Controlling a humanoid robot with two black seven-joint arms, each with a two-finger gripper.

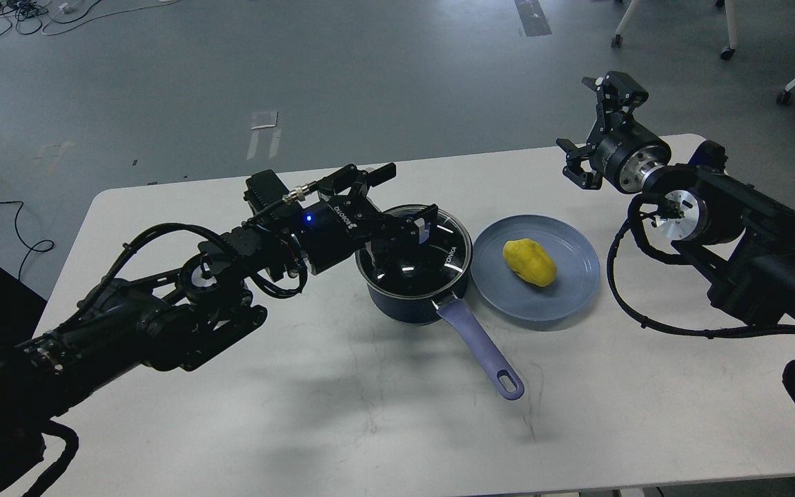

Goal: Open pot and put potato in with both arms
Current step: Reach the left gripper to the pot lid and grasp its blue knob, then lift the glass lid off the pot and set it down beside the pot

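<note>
Here, left fingers (417, 222): over the glass lid's blue knob, grip unclear
Right fingers (594, 128): spread, empty, raised at far right
Dark navy saucepan (415, 290): table (301, 414) centre, lidded
Lumpy yellow potato (529, 261): on flat light-blue plate (563, 297), right of saucepan

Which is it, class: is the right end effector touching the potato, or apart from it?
Apart. The head view shows the right end effector raised beyond the plate, far from the potato.

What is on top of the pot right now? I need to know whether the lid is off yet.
The glass lid sits on the pot, and the left gripper is over the lid's middle. Its fingers cover most of the knob, so the grip itself cannot be seen.
</note>
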